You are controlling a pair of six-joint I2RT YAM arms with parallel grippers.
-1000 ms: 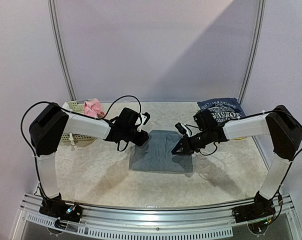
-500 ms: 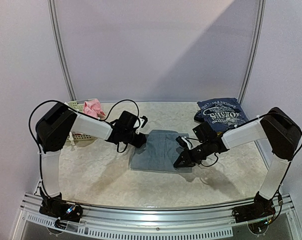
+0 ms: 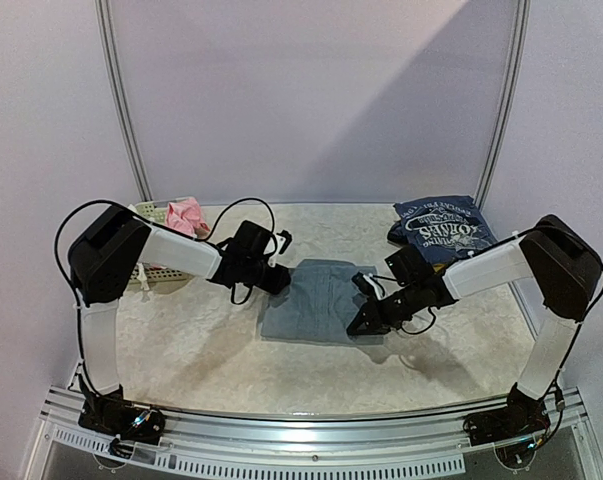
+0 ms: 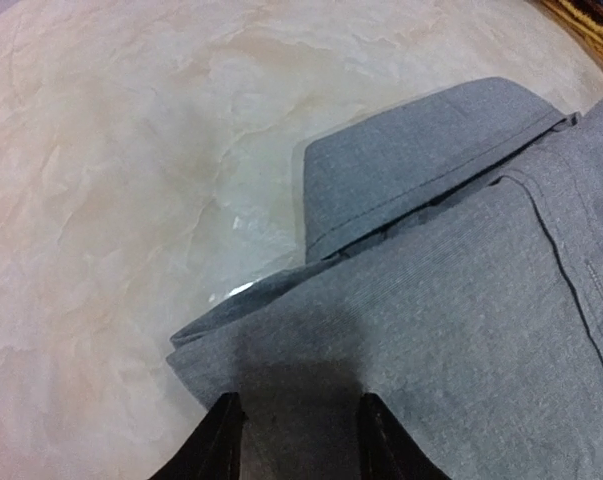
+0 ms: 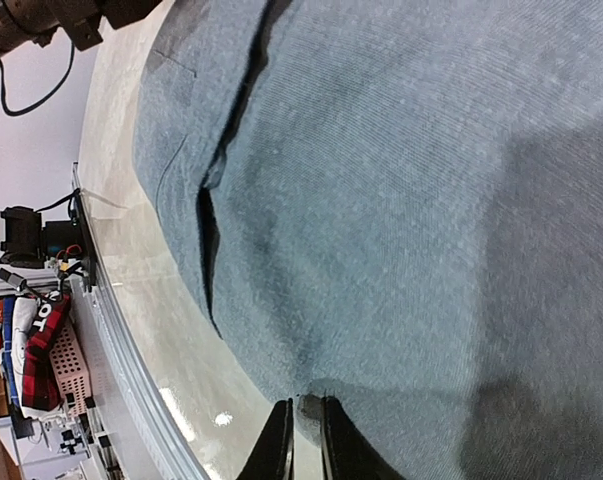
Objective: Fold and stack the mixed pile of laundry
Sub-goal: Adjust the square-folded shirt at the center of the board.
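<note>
Grey woven cloth, folded flat, lies on the bench (image 3: 191, 345): this is the grey shirt (image 3: 316, 300). At the shirt's far left edge the left gripper (image 4: 301, 425) hovers released, its fingers apart over the cloth. At its near right corner the right gripper (image 5: 303, 430) is clenched, seemingly pinching the hem. The navy tee (image 3: 443, 228) sits folded beyond the shirt to the right. The shirt looks soft, limp and fairly heavy. It is best taken at a doubled edge or corner, so all layers lift together.
</note>
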